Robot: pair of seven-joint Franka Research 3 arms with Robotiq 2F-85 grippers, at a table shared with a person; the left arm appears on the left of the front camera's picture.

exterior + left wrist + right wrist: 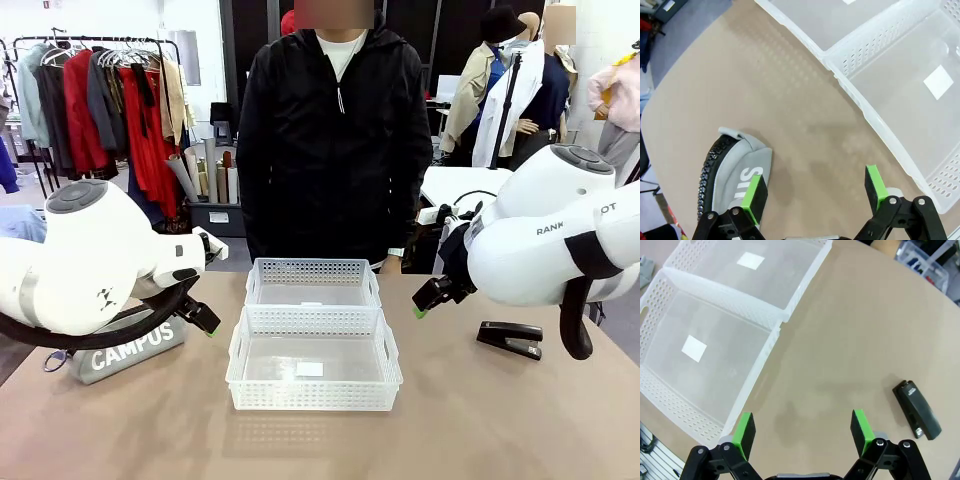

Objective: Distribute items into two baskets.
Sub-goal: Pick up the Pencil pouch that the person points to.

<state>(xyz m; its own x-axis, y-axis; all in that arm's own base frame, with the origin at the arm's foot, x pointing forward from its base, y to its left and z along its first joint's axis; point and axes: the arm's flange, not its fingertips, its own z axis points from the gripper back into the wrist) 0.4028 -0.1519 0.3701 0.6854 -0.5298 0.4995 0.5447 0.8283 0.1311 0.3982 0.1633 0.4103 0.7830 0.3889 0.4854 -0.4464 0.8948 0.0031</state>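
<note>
Keep the left end effector [816,190] spread wide above the tan bench [805,115]. Slide toward the grey fabric pouch with white lettering [735,165] by one pad, straddle its body, then pinch. Keep the right end effector [802,427] spread too, and reach sideways for the black desk stapler [917,410]. Drop one item into the white translucent lattice-walled basket [312,270], the other into its twin basket [315,395], both between the end effectors.

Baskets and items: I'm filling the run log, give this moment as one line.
left fingers: open, near pouch | right fingers: open, empty | stapler: on table | near basket: empty | far basket: empty
</note>
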